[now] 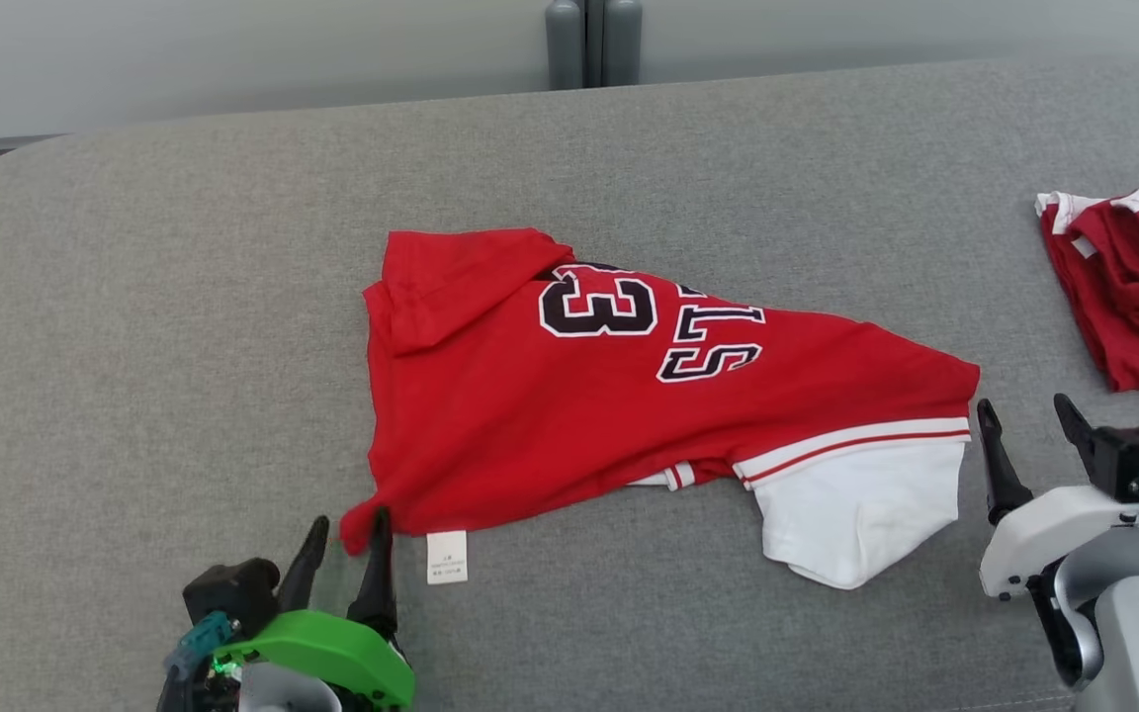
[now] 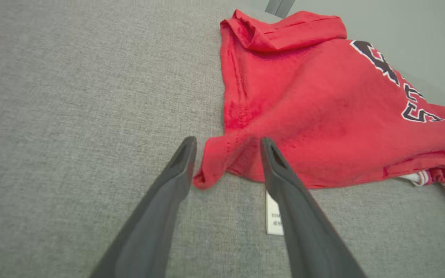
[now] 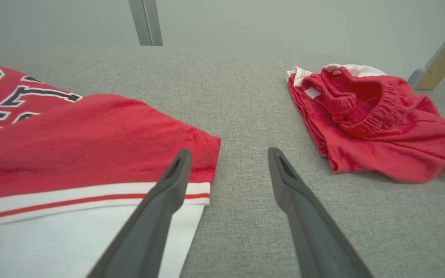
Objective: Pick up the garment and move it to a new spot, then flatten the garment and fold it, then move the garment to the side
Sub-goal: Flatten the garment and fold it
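A red jersey point(image 1: 550, 415) with dark numbers and a white striped sleeve lies rumpled on the grey surface point(image 1: 184, 297); it also appears in the left wrist view point(image 2: 323, 108) and the right wrist view point(image 3: 72, 139). My left gripper point(image 1: 345, 531) stands open at the jersey's near left corner, and that red corner point(image 2: 214, 170) sits between its fingers. A white label point(image 1: 447, 557) lies beside it. My right gripper point(image 1: 1024, 420) is open just right of the white sleeve point(image 1: 856, 514), holding nothing.
A second red and white garment point(image 1: 1138, 282) lies bunched at the right edge of the surface, seen in the right wrist view point(image 3: 369, 119) too. Grey posts point(image 1: 592, 42) stand behind the far edge. Bare grey surface stretches to the left and far side.
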Robot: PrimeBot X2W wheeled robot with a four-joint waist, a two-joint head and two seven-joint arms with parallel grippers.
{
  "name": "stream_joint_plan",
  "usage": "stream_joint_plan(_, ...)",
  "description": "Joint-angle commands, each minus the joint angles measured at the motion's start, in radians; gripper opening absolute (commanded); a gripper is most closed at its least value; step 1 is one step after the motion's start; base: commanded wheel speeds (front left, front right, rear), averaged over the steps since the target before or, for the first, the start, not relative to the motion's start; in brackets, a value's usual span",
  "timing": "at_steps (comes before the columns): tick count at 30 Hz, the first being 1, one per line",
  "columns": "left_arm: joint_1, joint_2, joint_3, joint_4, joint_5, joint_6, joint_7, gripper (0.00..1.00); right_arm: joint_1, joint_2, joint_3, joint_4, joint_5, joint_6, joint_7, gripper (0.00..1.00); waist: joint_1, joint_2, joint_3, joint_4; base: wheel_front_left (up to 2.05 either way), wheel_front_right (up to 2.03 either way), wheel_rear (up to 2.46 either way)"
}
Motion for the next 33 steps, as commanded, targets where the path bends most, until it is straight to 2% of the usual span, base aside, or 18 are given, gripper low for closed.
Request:
stream_joint_plan(1,-0.025,0.002,0.01,0.0,0.006,0.008,-0.013,1.0,-0.034,-0.021,0.005,0.039,0.014,-0.002,0.024,1.0,0.0,0.0,0.001,0.007,0.0,0.0,0.0)
stream_joint_plan(6,-0.049,0.007,0.036,-0.015,0.03,0.012,-0.036,1.0,-0.127,-0.075,0.067,0.182,0.087,-0.002,0.117,1.0,0.0,0.0,0.007,0.04,0.0,0.0,0.0)
stream_joint_plan(13,-0.064,-0.004,0.058,-0.063,0.053,0.016,-0.046,1.0,-0.211,-0.16,0.203,0.285,0.243,-0.002,0.194,1.0,0.0,0.0,0.016,0.08,0.0,0.0,0.0)
stream_joint_plan(14,-0.065,-0.005,0.058,-0.071,0.056,0.016,-0.047,1.0,-0.224,-0.173,0.225,0.292,0.266,-0.002,0.204,0.94,0.0,0.0,0.018,0.086,0.0,0.0,0.0)
stream_joint_plan(15,-0.068,-0.007,0.058,-0.078,0.061,0.014,-0.048,1.0,-0.235,-0.188,0.245,0.298,0.292,-0.002,0.212,0.48,0.0,0.0,0.02,0.092,0.0,0.0,0.0)
stream_joint_plan(17,-0.072,-0.011,0.058,-0.086,0.065,0.012,-0.049,1.0,-0.251,-0.215,0.289,0.306,0.326,-0.002,0.234,0.2,0.0,0.0,0.025,0.103,0.0,0.0,0.0)
stream_joint_plan(18,-0.072,-0.013,0.059,-0.089,0.069,0.012,-0.048,1.0,-0.259,-0.229,0.308,0.308,0.343,-0.002,0.24,0.0,0.0,0.0,0.027,0.107,0.0,0.0,0.0)
stream_joint_plan(21,-0.076,-0.018,0.056,-0.101,0.076,0.009,-0.048,1.0,-0.301,-0.274,0.352,0.308,0.372,-0.002,0.22,0.0,0.0,0.0,0.036,0.124,0.0,0.0,0.0)
stream_joint_plan(24,-0.082,-0.022,0.058,-0.108,0.082,0.008,-0.048,1.0,-0.358,-0.303,0.368,0.314,0.36,-0.002,0.157,0.0,0.0,0.0,0.044,0.134,0.0,0.0,0.0)
stream_joint_plan(27,-0.084,-0.031,0.059,-0.109,0.088,0.007,-0.049,1.0,-0.425,-0.293,0.371,0.346,0.33,-0.002,0.084,0.0,0.0,0.0,0.05,0.141,0.0,0.0,0.0)
stream_joint_plan(30,-0.091,-0.041,0.053,-0.106,0.096,0.003,-0.049,1.0,-0.477,-0.272,0.376,0.405,0.301,-0.002,0.059,0.0,0.0,0.0,0.053,0.142,0.0,0.0,0.0)
stream_joint_plan(32,-0.096,-0.048,0.048,-0.103,0.101,-0.001,-0.049,1.0,-0.509,-0.263,0.384,0.449,0.272,-0.002,0.037,0.5,0.0,0.0,0.055,0.141,0.0,0.0,0.0)
stream_joint_plan(33,-0.097,-0.05,0.047,-0.103,0.103,-0.001,-0.049,1.0,-0.519,-0.258,0.387,0.468,0.257,-0.002,0.019,1.0,0.0,0.0,0.055,0.138,0.0,0.0,0.0)
